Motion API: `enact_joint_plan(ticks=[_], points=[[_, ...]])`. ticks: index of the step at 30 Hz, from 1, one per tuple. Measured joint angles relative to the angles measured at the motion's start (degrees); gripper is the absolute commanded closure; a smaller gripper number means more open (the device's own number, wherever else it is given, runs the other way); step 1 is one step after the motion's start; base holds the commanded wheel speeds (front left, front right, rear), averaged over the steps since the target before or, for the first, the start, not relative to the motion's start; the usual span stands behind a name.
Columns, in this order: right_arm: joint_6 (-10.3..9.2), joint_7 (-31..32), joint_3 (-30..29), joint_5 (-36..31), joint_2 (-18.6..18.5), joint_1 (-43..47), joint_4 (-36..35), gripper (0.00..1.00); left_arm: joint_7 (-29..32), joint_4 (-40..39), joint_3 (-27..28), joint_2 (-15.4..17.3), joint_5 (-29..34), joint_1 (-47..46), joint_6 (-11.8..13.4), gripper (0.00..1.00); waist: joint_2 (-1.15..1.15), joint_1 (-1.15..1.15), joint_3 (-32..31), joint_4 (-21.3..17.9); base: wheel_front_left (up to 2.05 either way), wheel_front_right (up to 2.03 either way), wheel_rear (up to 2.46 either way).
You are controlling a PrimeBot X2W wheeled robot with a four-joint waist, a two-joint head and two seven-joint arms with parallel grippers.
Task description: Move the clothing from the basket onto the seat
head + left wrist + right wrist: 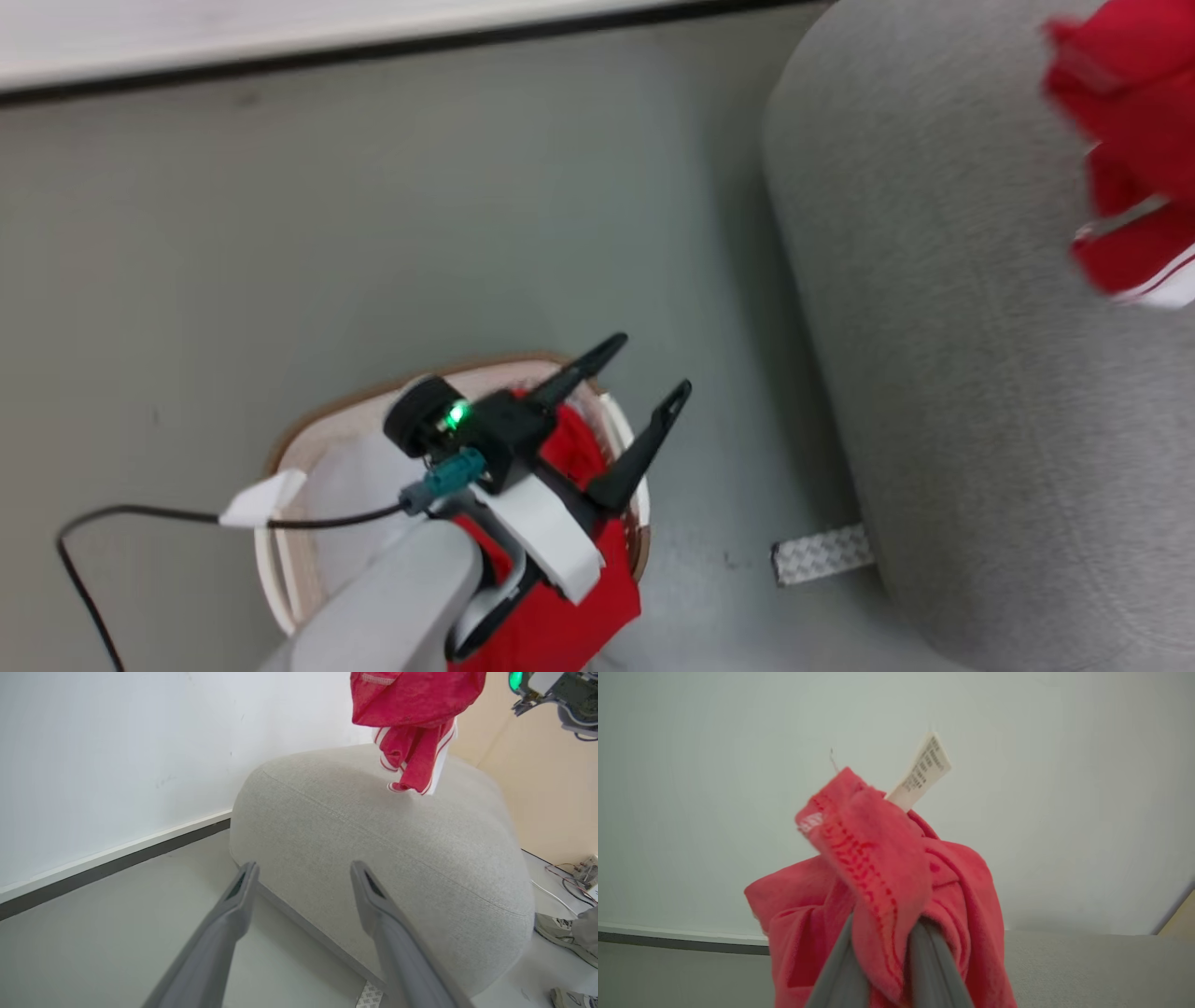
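**A:** What has the right gripper (885, 926) got?

**B:** The striped jersey (878, 868). Its two fingers are drawn close together on a fold of the red fabric, which bunches over the fingertips. A white care label (922, 772) sticks up from the top of the bunch.

**A:** Is the jersey down on the seat (373, 858)?

**B:** It hangs over the seat's top, toward the far side in the left wrist view. The white-striped hem comes down to the upholstery there, but I cannot tell whether it touches.

**A:** And the left gripper (653, 362)?

**B:** Spread wide, with nothing between the fingers. In the head view it is above the right end of the basket (327, 411), fingers pointing up and toward the seat.

**A:** Anything in the basket?

**B:** A red garment (579, 616) lies at that right end, under the left wrist, and reaches up to the rim there.

**A:** How does the basket sit relative to the seat?

**B:** It stands on the grey floor (373, 233), apart from the seat's left edge. A strip of patterned tape (822, 555) lies on the floor at the seat's base.

**A:** Anyone around?

**B:** A person's sneaker (558, 931) is on the floor past the seat's right corner in the left wrist view.
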Motion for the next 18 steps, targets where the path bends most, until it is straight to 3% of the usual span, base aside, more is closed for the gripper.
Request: enact_joint_plan(ticks=[10, 18], points=[[0.0, -0.01, -3.64, 0.98, -6.19, -13.38, 12.25, 1.0, 1.18, -3.63, 0.8, 2.41, 0.8, -2.97, 0.51, 0.0, 0.0, 0.0, 9.28, 3.86, 0.0, 0.0, 0.0], [0.01, 9.21, -2.78, -3.63, -4.63, -17.67, 27.59, 1.0, 0.77, -3.91, 1.01, 2.82, 1.02, -3.62, 0.87, 0.0, 0.0, 0.0, 12.4, 6.59, 0.0, 0.0, 0.0]])
